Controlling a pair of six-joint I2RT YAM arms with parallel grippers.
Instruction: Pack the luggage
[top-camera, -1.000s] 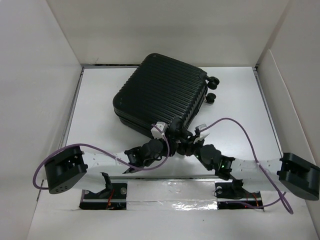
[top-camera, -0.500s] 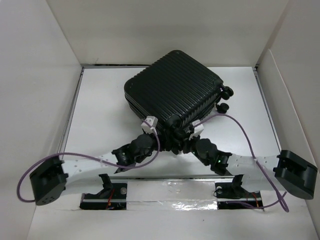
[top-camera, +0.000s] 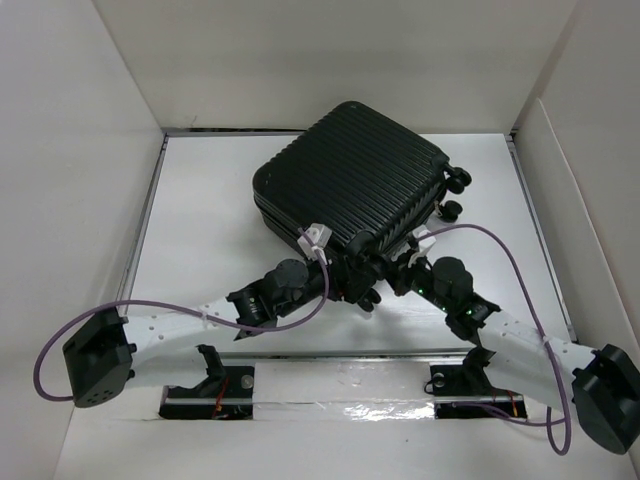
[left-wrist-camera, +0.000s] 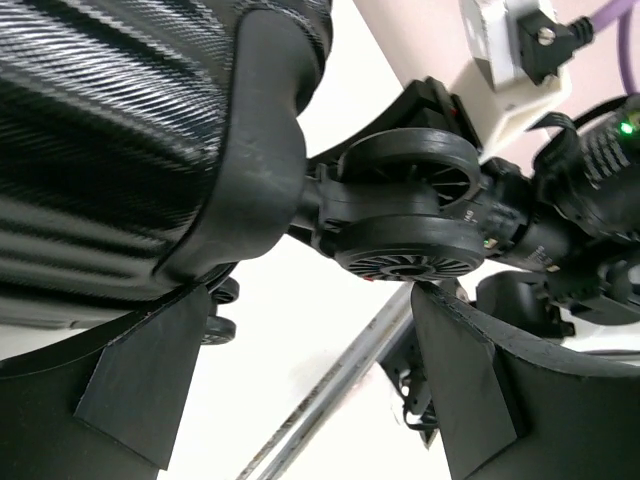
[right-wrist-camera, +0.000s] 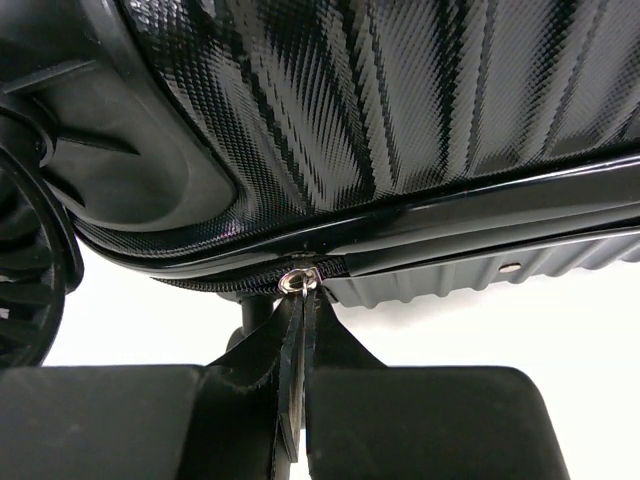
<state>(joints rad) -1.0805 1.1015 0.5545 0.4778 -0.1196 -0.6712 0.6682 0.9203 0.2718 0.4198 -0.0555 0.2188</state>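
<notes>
The luggage (top-camera: 350, 175), a black ribbed hard-shell suitcase, lies closed and flat on the white table, turned at an angle, with caster wheels (top-camera: 455, 195) at its right. My right gripper (right-wrist-camera: 300, 400) is shut on the black zipper pull tab (right-wrist-camera: 303, 335), which hangs from the silver slider ring (right-wrist-camera: 298, 280) at the near edge. In the top view the right gripper (top-camera: 397, 262) is at the suitcase's near corner. My left gripper (left-wrist-camera: 310, 380) is open just below a caster wheel (left-wrist-camera: 410, 215) and the shell corner (left-wrist-camera: 150, 150). In the top view it (top-camera: 335, 262) sits beside the right one.
White walls (top-camera: 80, 150) enclose the table on the left, back and right. A metal rail (top-camera: 340, 355) runs along the near edge by the arm bases. Purple cables (top-camera: 500, 260) loop from both arms.
The suitcase has slid and turned to the right and slightly back. Both grippers followed its near corner; the right arm's elbow dropped toward the lower right.
</notes>
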